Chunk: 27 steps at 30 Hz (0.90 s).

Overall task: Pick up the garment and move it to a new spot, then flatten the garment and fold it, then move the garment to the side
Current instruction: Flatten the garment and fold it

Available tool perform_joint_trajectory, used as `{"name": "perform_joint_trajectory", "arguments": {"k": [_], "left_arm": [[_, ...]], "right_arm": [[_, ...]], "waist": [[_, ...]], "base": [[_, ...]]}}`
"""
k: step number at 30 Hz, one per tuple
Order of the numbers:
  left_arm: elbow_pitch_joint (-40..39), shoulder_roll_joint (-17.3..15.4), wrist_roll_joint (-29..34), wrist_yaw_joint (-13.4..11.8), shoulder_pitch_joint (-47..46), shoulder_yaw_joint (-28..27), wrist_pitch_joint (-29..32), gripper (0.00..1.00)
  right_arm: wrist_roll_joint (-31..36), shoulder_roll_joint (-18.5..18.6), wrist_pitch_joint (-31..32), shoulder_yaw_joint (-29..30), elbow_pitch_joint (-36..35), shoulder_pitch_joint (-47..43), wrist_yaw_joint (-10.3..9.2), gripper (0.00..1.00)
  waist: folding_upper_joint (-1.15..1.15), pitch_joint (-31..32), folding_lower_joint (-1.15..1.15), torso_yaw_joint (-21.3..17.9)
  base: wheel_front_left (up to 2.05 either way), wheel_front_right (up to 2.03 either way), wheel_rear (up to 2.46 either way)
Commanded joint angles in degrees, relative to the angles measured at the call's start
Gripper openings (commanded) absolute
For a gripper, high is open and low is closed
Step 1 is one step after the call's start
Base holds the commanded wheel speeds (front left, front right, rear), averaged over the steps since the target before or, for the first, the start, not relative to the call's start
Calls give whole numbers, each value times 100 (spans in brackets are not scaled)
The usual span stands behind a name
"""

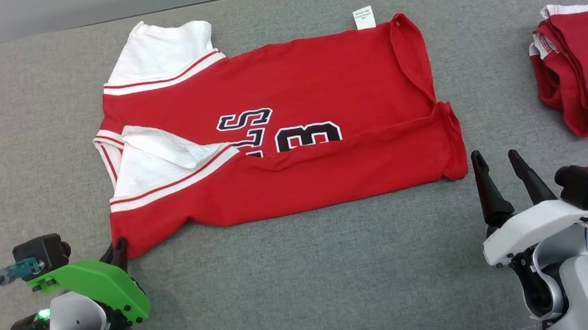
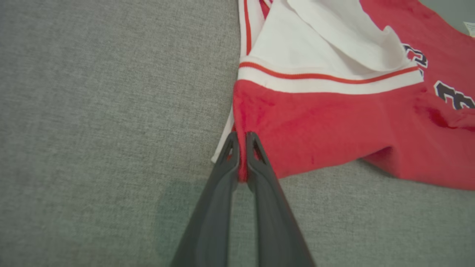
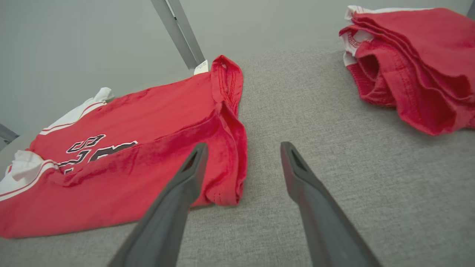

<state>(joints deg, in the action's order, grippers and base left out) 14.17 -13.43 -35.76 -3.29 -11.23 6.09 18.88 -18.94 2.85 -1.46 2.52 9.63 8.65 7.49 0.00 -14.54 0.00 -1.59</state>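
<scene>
The garment [image 1: 291, 133] is a red jersey with white sleeves and black lettering, spread across the grey table with its near long edge folded up over the print. My left gripper [image 1: 118, 249] is shut on the jersey's near left corner; the left wrist view has a pinch of the garment's red cloth [image 2: 297, 122] squeezed between the fingertips of the left gripper [image 2: 242, 139]. My right gripper [image 1: 494, 159] stands open just right of the near right corner. In the right wrist view the right gripper [image 3: 243, 152] hangs beside the garment [image 3: 122, 167], its left finger in front of the hem.
A pile of folded red and white garments [image 1: 584, 72] lies at the table's right edge, also the pile [image 3: 412, 63] in the right wrist view. Grey cloth table [image 1: 316, 281] runs bare along the near side between my arms. A wall and metal post [image 3: 178, 31] stand behind.
</scene>
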Motion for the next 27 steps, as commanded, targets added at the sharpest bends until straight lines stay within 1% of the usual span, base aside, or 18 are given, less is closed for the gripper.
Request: {"name": "perform_joint_trajectory", "arguments": {"k": [1, 8, 13, 16, 20, 21, 22, 23, 24, 25, 27], "left_arm": [[-92, -44, -27, 1, 83, -6, -31, 0], [-455, -64, -9, -8, 118, 5, -124, 0], [-654, -63, 15, -30, 142, 24, -174, 0], [-724, -54, 16, -35, 156, 34, -186, 0], [-756, -87, -1, -42, 177, 7, -235, 0], [-758, -93, -5, -40, 176, 3, -241, 0], [-759, -97, -8, -42, 175, -2, -247, 0], [-758, -98, -12, -45, 176, -1, -254, 0], [-755, -100, -16, -47, 180, 0, -261, 0], [-752, -106, -22, -43, 183, 0, -266, 0], [-761, -117, -36, -24, 190, 2, -269, 0]], "right_arm": [[66, 9, 49, -4, 113, 112, 0, 100], [95, 11, 275, -108, 739, 399, 0, 100], [61, 13, 384, -70, 1356, 685, 0, 100], [126, 12, 348, -30, 1761, 896, 0, 100], [30, 6, 508, -211, 2241, 1100, 0, 100], [13, 6, 529, -246, 2328, 1136, 0, 77], [37, 4, 563, -278, 2426, 1170, 1, 48], [47, 3, 565, -287, 2499, 1208, 0, 42], [44, 2, 565, -295, 2564, 1265, 0, 18], [32, 2, 560, -299, 2610, 1300, 0, 0], [-10, 5, 484, -281, 2649, 1386, 0, 0]], "waist": [[0, -1, 0, 29], [0, 21, 0, 158], [0, 38, 0, 239], [0, 53, 0, 264], [0, 93, 0, 268], [0, 106, 0, 265], [0, 124, 0, 261], [0, 138, 0, 258], [0, 159, 0, 252], [0, 177, 0, 245], [0, 224, 0, 230]], "base": [[0, 0, 0], [0, 0, 0], [0, 0, 0], [0, 0, 0], [0, 0, 0], [0, 0, 0], [0, 0, 0], [0, 0, 0], [0, 0, 0], [0, 0, 0], [0, 0, 0]]}}
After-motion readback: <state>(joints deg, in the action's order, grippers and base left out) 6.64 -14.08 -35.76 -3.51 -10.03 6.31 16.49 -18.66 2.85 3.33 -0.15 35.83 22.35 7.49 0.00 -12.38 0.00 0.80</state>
